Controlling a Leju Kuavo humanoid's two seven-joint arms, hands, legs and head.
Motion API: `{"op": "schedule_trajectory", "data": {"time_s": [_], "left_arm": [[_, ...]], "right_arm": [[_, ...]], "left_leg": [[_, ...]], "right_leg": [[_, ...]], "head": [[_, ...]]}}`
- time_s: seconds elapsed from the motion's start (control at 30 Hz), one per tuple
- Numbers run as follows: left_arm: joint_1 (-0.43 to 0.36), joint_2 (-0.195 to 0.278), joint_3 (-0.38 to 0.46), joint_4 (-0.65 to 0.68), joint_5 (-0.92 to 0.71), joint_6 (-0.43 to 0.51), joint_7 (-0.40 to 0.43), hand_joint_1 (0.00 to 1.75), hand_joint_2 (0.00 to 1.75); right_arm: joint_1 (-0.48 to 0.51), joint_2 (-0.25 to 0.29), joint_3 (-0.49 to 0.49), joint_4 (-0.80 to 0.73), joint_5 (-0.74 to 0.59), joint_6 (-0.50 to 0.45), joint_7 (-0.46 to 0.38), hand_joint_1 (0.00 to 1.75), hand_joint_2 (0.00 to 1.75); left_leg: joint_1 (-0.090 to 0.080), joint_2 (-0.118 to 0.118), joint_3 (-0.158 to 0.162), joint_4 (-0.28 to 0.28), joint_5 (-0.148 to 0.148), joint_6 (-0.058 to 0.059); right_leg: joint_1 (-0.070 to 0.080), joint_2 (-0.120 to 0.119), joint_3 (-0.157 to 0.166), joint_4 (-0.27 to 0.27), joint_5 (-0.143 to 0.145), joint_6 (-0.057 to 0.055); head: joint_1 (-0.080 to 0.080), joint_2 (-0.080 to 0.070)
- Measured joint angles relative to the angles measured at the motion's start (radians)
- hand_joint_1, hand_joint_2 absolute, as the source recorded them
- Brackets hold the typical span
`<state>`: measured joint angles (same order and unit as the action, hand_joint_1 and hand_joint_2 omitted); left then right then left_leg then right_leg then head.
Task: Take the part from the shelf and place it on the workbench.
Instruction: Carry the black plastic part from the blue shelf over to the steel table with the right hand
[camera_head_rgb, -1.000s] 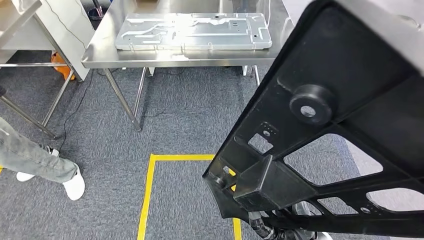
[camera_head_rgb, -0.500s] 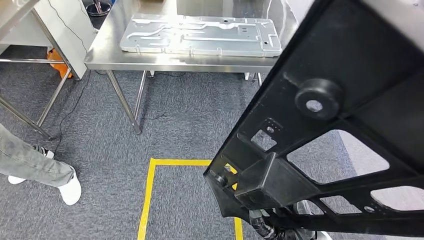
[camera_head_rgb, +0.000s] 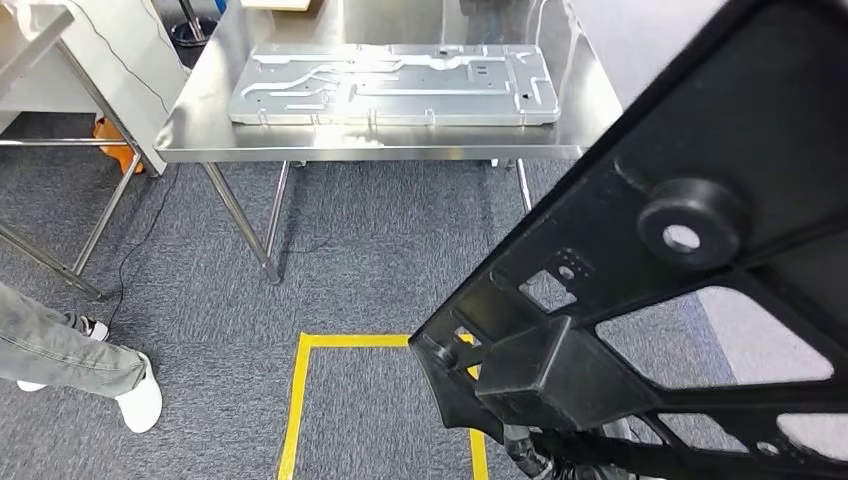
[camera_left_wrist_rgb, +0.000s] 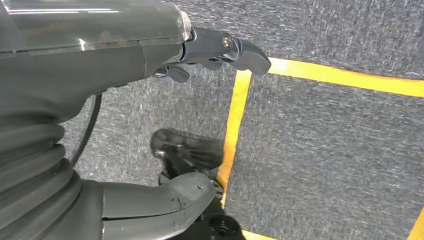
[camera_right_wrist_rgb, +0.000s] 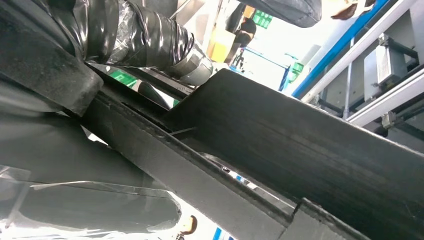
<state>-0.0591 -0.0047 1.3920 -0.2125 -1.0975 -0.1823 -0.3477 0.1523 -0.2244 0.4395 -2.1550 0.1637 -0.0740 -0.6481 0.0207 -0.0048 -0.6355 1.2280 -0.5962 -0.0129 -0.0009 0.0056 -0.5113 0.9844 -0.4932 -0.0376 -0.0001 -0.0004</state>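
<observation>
Black part (camera_head_rgb: 640, 300): a big plastic frame with cut-out windows and a round boss, carried tilted and high on the robot's right side, likely so its low corner stays above the carpet
Right hand (camera_right_wrist_rgb: 65, 65): pressed close against the part's ribs and edge; I judge it is grasping the frame, though the fingers themselves are hard to make out
Left hand (camera_left_wrist_rgb: 215, 47): hangs over the grey carpet and yellow tape (camera_left_wrist_rgb: 235, 115), fingers apart, holding nothing
Workbench (camera_head_rgb: 200, 125): steel, ahead and well apart from the part; a silver metal panel (camera_head_rgb: 390, 85) already lies on it
Person's leg (camera_head_rgb: 60, 350): at the left edge, well apart from the part
</observation>
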Motion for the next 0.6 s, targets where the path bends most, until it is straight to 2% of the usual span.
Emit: {"op": "schedule_trajectory", "data": {"time_s": [0.07,0.1,0.13,0.2,0.27,0.3,0.33,0.43,0.47,0.5,0.53,0.57,0.6], "left_arm": [[0.001,0.0,0.0,0.0,0.0,0.0,0.0,0.0,1.75],[0.001,0.001,0.0,0.0,0.0,0.0,0.0,0.0,1.75],[0.001,0.001,0.0,0.0,0.0,0.0,0.001,0.0,1.75],[0.003,0.002,0.0,0.0,0.0,0.0,0.001,0.0,1.75],[0.004,0.002,0.0,0.0,0.0,0.0,0.001,0.0,1.75],[0.003,0.002,0.0,0.0,0.0,0.0,0.0,0.0,1.75],[0.001,0.002,0.0,0.0,0.0,0.0,0.0,0.0,1.75],[0.0,0.002,0.0,0.0,0.0,0.0,0.0,0.0,1.75],[0.001,0.002,0.0,0.0,0.0,0.0,0.0,0.0,1.75],[0.001,0.002,0.0,0.0,0.0,0.0,0.0,0.0,1.75],[0.001,0.002,0.0,0.0,0.0,0.0,0.0,0.0,1.75],[0.001,0.002,0.0,0.0,0.001,0.0,0.0,0.0,1.75],[0.0,0.002,0.0,0.0,0.001,0.0,0.0,0.0,1.75]], "right_arm": [[0.001,0.0,0.0,0.0,0.0,0.0,0.0,1.75,1.75],[0.001,0.0,0.0,0.0,0.0,0.0,0.0,1.75,1.75],[0.001,0.0,0.0,0.0,0.0,0.0,0.0,1.75,1.75],[0.002,0.0,0.0,-0.001,0.001,0.0,0.0,1.75,1.75],[0.002,0.0,0.0,-0.003,0.001,0.0,0.0,1.75,1.75],[0.002,0.0,-0.001,-0.004,0.001,0.0,0.0,1.75,1.75],[0.001,0.0,-0.001,-0.005,0.001,0.0,0.0,1.75,1.75],[0.002,0.0,-0.001,-0.006,0.001,0.0,0.0,1.75,1.75],[0.003,0.0,-0.001,-0.006,0.0,0.0,0.0,1.75,1.75],[0.003,0.0,-0.001,-0.006,0.0,0.0,0.0,1.75,1.75],[0.004,0.0,-0.001,-0.006,0.0,0.0,0.0,1.75,1.75],[0.003,0.0,-0.001,-0.007,0.0,0.0,0.0,1.75,1.75],[0.004,0.0,-0.002,-0.006,0.0,-0.001,0.0,1.75,1.75]], "left_leg": [[0.007,0.001,0.031,-0.113,0.087,-0.01],[0.006,0.001,0.042,-0.162,0.107,-0.009],[0.004,0.003,0.049,-0.191,0.119,-0.003],[-0.001,0.004,0.05,-0.202,0.112,0.019],[0.002,0.003,0.065,-0.207,0.12,0.037],[0.004,0.002,0.073,-0.21,0.118,0.043],[0.005,0.002,0.081,-0.213,0.115,0.048],[0.004,0.002,0.095,-0.215,0.1,0.054],[0.004,0.002,0.102,-0.215,0.093,0.053],[0.004,0.001,0.112,-0.215,0.085,0.052],[0.004,0.0,0.126,-0.216,0.076,0.05],[0.005,-0.001,0.138,-0.219,0.068,0.048],[0.004,-0.002,0.151,-0.221,0.06,0.045]], "right_leg": [[-0.006,0.0,0.021,0.004,-0.02,0.013],[-0.008,0.0,0.028,0.006,-0.029,0.02],[-0.008,0.0,0.032,0.007,-0.036,0.027],[-0.006,0.0,0.039,0.009,-0.043,0.041],[-0.006,0.0,0.043,0.023,-0.047,0.052],[-0.008,-0.001,0.031,0.051,-0.055,0.056],[-0.01,-0.001,0.006,0.099,-0.071,0.061],[-0.013,-0.002,-0.119,0.276,-0.133,0.069],[-0.013,-0.002,-0.148,0.297,-0.134,0.07],[-0.013,-0.002,-0.16,0.286,-0.115,0.069],[-0.013,-0.002,-0.154,0.242,-0.076,0.067],[-0.012,-0.002,-0.138,0.177,-0.023,0.062],[-0.009,-0.004,-0.123,0.12,0.012,0.056]], "head": [[0.0,0.0],[0.0,0.0],[0.0,0.0],[0.0,0.0],[0.0,0.0],[0.0,0.0],[0.001,0.0],[0.001,0.0],[0.001,0.0],[0.001,0.0],[0.001,0.0],[0.001,0.0],[0.001,0.0]]}}
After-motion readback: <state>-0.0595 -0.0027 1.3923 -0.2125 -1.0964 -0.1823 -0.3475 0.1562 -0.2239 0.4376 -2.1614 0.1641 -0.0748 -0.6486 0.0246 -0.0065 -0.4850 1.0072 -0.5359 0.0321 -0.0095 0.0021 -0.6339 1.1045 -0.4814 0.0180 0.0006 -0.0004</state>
